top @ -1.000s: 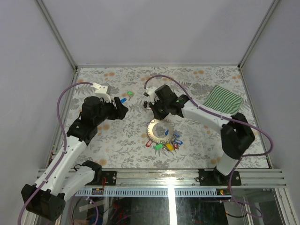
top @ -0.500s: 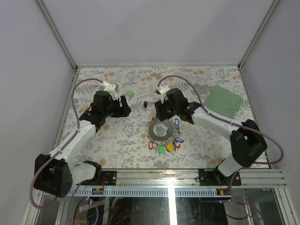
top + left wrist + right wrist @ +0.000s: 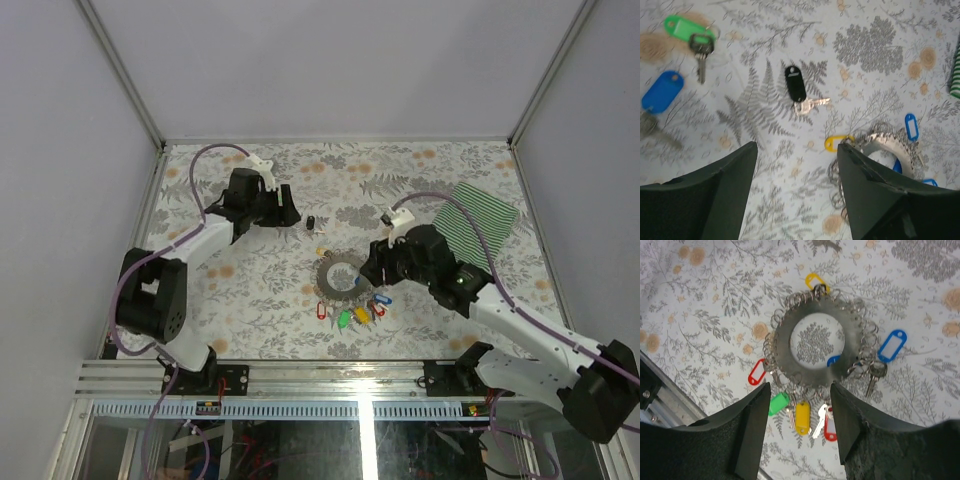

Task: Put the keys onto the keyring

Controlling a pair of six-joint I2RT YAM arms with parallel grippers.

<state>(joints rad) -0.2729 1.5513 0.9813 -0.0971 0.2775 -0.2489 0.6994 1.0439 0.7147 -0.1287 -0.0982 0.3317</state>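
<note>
The keyring (image 3: 326, 281) (image 3: 785, 342), a flat dark grey ring, lies on the floral table. Several keys hang from it: red (image 3: 757, 372), green (image 3: 778, 402), yellow (image 3: 803, 416) and blue (image 3: 891, 344). A loose black key (image 3: 311, 222) (image 3: 795, 84) lies behind the ring. Loose green (image 3: 687, 27) and blue (image 3: 662, 92) keys show in the left wrist view. My right gripper (image 3: 368, 272) (image 3: 799, 387) hovers open at the ring's right edge, holding nothing. My left gripper (image 3: 290, 215) (image 3: 796, 146) is open and empty, just left of the black key.
A green striped cloth (image 3: 480, 210) lies at the back right of the table. Metal frame rails (image 3: 350, 375) run along the near edge, and grey walls enclose the other sides. Purple cables loop over both arms.
My right gripper has opened and drawn back from behind the ring to its right side. The left arm has swung toward the back, carrying its open gripper right toward the black key.
</note>
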